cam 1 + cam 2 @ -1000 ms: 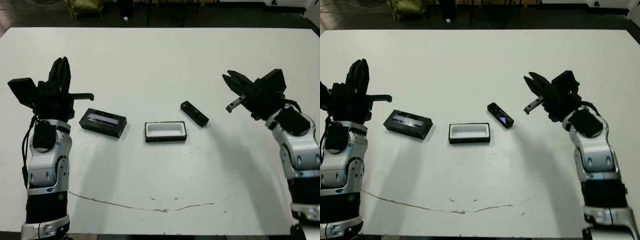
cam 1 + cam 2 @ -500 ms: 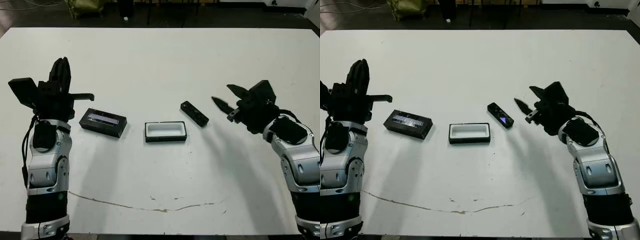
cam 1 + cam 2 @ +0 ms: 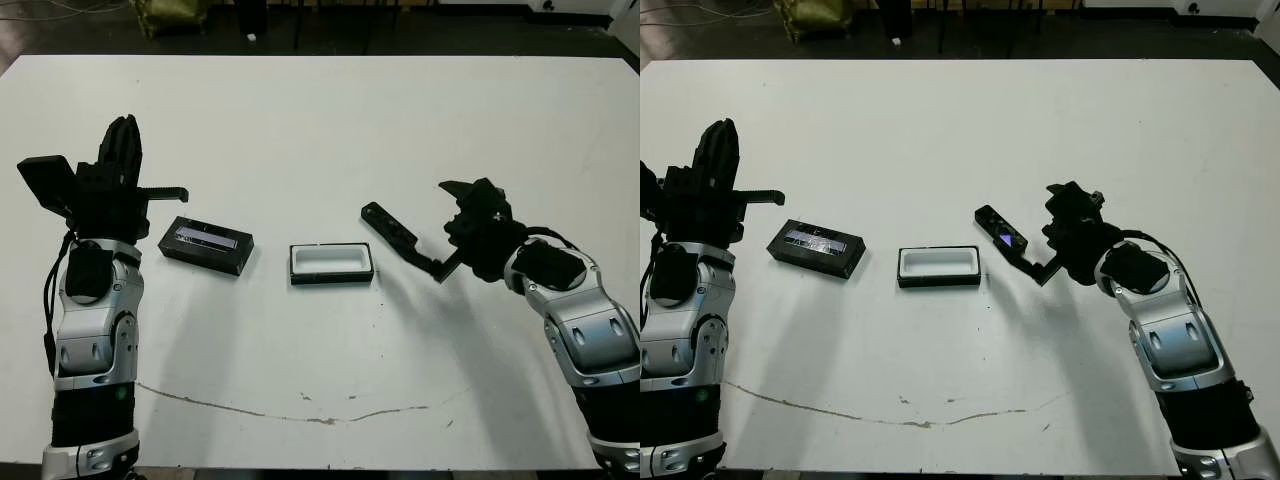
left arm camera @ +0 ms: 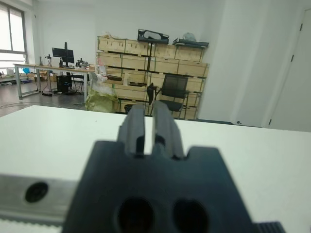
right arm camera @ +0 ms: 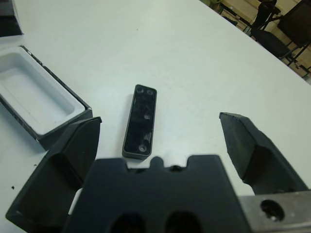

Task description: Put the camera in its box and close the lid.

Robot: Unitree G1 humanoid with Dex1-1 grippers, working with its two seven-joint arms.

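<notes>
The right tool (image 5: 158, 145) is standing wide open just above the camera (image 5: 140, 121), with one finger on each side of the bar's long axis and neither finger touching it. The camera is lying flat on the bench (image 3: 330, 130), roughly midway between the near and far edges and slightly toward the right edge, angled diagonally.

Handling judgement: the camera is likely light and rigid, and its glossy face is likely slippery, so the grip is best taken across the two long side walls near mid-length, where the sides run parallel. A pinch at one end is likely to let the bar pivot. Because the bar lies low on the bench, the fingers need to reach nearly to the surface before closing.

The camera is showing as a slim black rectangular bar with small round recesses along its upper face and a bluish-purple reflection near one end.

The box (image 3: 331, 263) is sitting just beside the camera toward the left edge, open, with its white lining exposed. The lid (image 3: 205, 244) is lying beyond the box toward the left edge, grey strip upward.

The left tool (image 3: 120, 150) is hanging near the left edge, fingers closed together and gripping nothing.
</notes>
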